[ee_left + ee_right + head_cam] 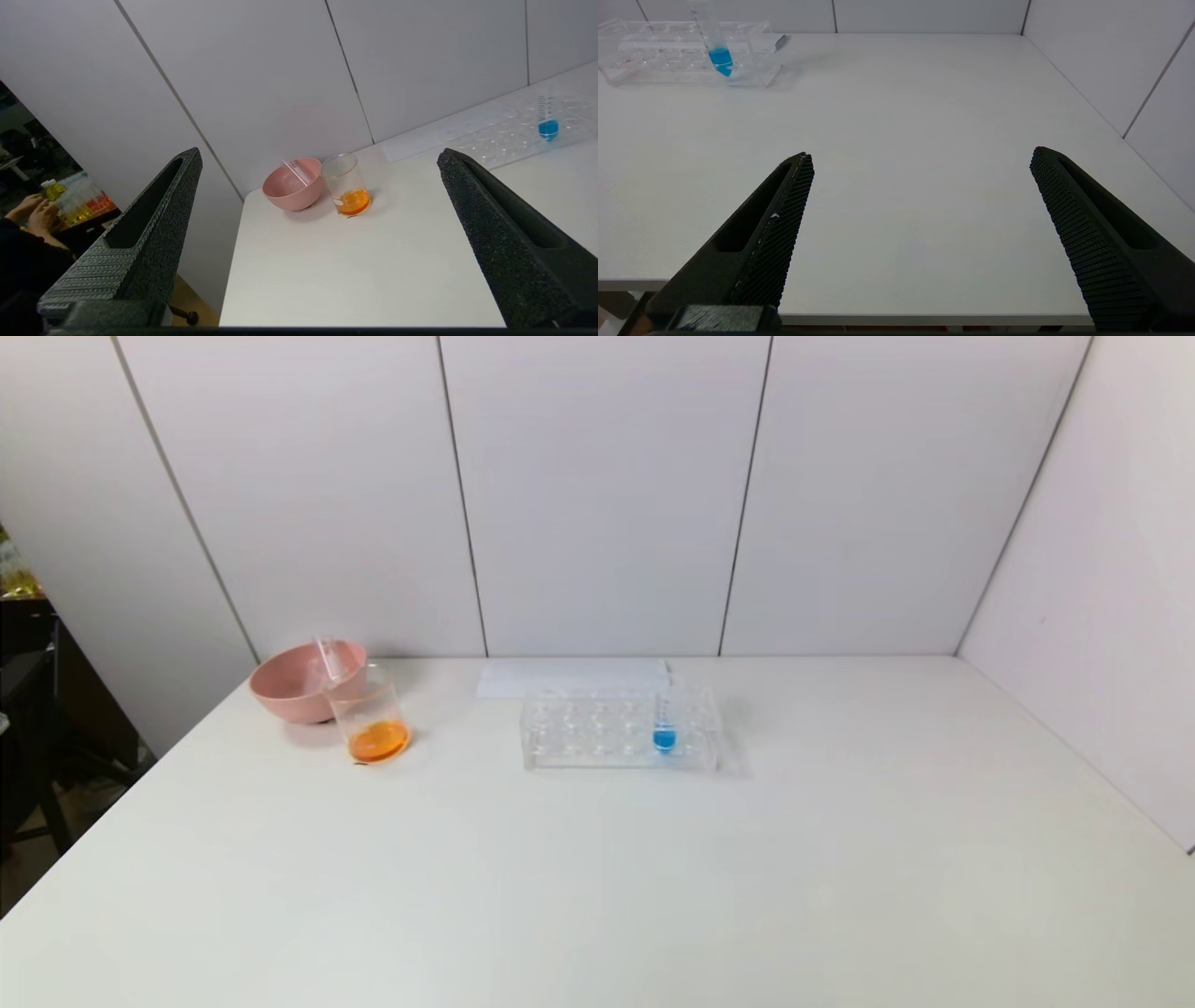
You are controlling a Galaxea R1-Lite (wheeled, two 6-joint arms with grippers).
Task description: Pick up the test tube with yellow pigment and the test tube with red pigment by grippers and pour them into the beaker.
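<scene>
Neither arm shows in the head view; both are drawn back off the near edge of the white table (pixel 597 896). The left gripper (pixel 317 158) hangs at the table's near left corner with its jaws spread wide and nothing between them, aimed toward the far left of the table. The right gripper (pixel 920 156) sits low at the near right edge, jaws likewise spread wide and empty, over bare tabletop.

The beaker (pixel 372 714) stands at the far left, touching the pink bowl (pixel 303 681), with orange liquid in its bottom. A clear empty tube (pixel 329 658) leans inside the bowl. In the clear rack (pixel 597 733) near the middle of the far side, only a tube of blue liquid (pixel 664 723) stands; no yellow or red tube shows in it.

The left wrist view alone shows a person's hands (pixel 32 212) beyond the table's left edge, beside bottles of yellow and red liquid (pixel 77 205). The right wrist view shows the rack and blue tube but not the beaker.
</scene>
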